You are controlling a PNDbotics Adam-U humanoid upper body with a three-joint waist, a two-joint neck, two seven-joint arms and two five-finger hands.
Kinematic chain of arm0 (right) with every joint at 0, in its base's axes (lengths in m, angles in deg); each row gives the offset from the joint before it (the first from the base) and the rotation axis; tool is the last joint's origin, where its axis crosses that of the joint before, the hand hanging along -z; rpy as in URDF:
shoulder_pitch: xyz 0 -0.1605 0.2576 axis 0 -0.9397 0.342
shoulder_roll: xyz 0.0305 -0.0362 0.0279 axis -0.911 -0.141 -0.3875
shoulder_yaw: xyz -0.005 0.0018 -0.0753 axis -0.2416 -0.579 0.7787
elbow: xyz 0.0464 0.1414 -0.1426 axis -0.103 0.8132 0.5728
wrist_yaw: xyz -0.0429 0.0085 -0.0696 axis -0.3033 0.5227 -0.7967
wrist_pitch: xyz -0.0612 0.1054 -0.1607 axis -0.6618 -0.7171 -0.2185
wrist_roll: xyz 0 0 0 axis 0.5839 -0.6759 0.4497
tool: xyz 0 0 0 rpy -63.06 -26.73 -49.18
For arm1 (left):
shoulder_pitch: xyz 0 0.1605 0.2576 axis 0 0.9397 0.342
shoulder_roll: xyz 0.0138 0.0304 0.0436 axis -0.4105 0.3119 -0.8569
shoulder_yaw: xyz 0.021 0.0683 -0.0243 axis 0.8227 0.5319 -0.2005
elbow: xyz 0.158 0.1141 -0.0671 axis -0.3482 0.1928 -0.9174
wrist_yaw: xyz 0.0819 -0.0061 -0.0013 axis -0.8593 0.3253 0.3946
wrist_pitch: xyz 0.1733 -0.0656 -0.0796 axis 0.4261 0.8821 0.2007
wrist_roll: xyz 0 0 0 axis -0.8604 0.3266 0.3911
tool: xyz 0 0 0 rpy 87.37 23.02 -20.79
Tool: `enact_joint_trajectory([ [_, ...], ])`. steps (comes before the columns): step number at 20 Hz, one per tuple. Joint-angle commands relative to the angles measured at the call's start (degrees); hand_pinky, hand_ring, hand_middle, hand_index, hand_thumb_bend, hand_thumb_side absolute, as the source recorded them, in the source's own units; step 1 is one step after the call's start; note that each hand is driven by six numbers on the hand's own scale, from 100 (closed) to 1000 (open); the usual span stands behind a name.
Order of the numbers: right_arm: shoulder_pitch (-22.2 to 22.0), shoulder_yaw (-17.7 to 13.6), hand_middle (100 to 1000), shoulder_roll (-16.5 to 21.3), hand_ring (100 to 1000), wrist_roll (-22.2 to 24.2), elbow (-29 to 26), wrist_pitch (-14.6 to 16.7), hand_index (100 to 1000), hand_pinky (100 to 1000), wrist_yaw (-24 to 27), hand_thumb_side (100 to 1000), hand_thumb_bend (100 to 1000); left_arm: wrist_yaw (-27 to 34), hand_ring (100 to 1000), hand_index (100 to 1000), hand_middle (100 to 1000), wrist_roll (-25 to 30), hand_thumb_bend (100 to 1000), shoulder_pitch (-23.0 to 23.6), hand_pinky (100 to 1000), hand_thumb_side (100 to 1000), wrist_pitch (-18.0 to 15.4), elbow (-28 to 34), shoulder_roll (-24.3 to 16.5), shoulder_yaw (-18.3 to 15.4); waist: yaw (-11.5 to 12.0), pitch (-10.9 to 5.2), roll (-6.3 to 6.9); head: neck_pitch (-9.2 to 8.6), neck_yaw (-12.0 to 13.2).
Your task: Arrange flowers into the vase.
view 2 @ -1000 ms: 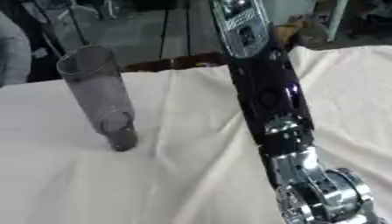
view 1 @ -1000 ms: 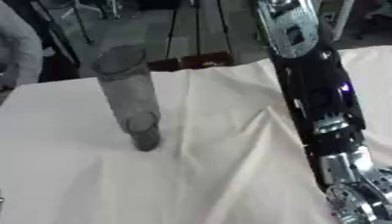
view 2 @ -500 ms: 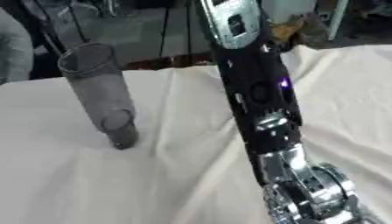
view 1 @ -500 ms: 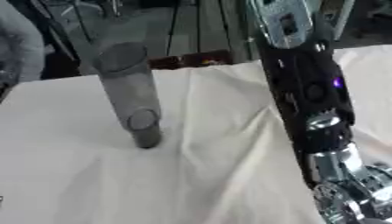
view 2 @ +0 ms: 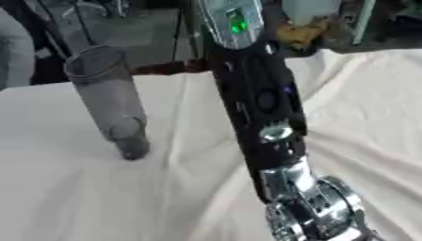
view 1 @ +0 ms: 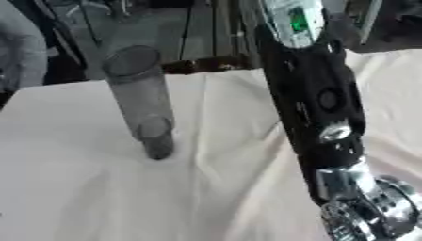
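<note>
A tall grey see-through vase [view 1: 142, 96] stands on the white tablecloth [view 1: 74, 188], left of centre, leaning slightly away from me, with nothing visible inside it. My right arm [view 1: 317, 108], black with a green light near its top, reaches up from the lower right to the upper edge. Its silver elbow [view 2: 317, 207] sits at the bottom edge, well to the right of the vase. The hand itself lies beyond the upper edge of both views. No flowers show on the cloth. My left hand appears in neither view.
The cloth is creased, with folds right of the vase running towards the lower left. The table's far edge [view 1: 206, 66] lies just behind the vase, with dark floor and stand legs beyond. A pale and yellowish shape [view 2: 303, 28] shows past the far edge.
My right arm has swung a little to the left, closer to the middle of the views. The vase has not moved.
</note>
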Motion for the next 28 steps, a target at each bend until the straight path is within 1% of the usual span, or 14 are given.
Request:
enact_joint_trajectory([
  [1,2.2,0.9,100,-0.5,100,-0.9,-1.8,1.4,100,100,3.3,472,100,0.3,884,978,889,0.3,100,-0.7,740,1000,0.0,0.8,-1.1,0.2,0.3,-0.87,-0.15,-0.29,-0.4],
  [5,2.7,1.8,100,-0.9,100,-1.9,-2.3,3.3,100,100,6.9,475,100,0.3,884,978,888,0.4,100,-0.7,740,1000,0.0,0.8,-1.2,0.2,0.7,-0.84,-0.28,-0.1,-0.6],
  [8,3.6,2.2,100,-1.2,100,-3.0,-2.2,4.0,100,100,9.6,475,100,0.3,884,978,888,0.4,100,-0.6,740,1000,0.0,0.8,-1.4,0.3,0.9,-0.86,-0.48,-0.08,-0.5],
  [14,7.8,1.8,100,-0.2,100,-5.8,0.8,4.3,100,100,14.7,473,100,0.1,884,978,888,0.5,100,-0.5,740,1000,0.2,0.8,-2.1,0.3,0.5,-1.11,-1.26,-0.16,0.4],
  [18,9.2,1.5,100,0.1,100,-7.5,2.2,4.7,100,100,16.2,470,100,0.0,883,978,888,0.5,100,-0.7,740,1000,0.2,0.8,-2.3,0.3,0.4,-1.21,-1.71,-0.26,0.7],
  [23,8.9,1.8,100,-0.3,100,-8.0,2.2,5.0,100,100,17.1,468,100,0.1,883,978,888,0.6,100,-0.7,741,1000,0.2,0.8,-2.3,0.4,0.8,-1.25,-1.77,-0.43,0.6],
  [28,7.7,2.1,100,-1.9,100,-7.6,1.4,5.4,100,100,17.0,466,100,0.3,883,978,888,0.8,100,-1.0,741,1000,0.0,0.8,-2.0,0.5,1.7,-0.91,-1.75,-0.83,0.0],
])
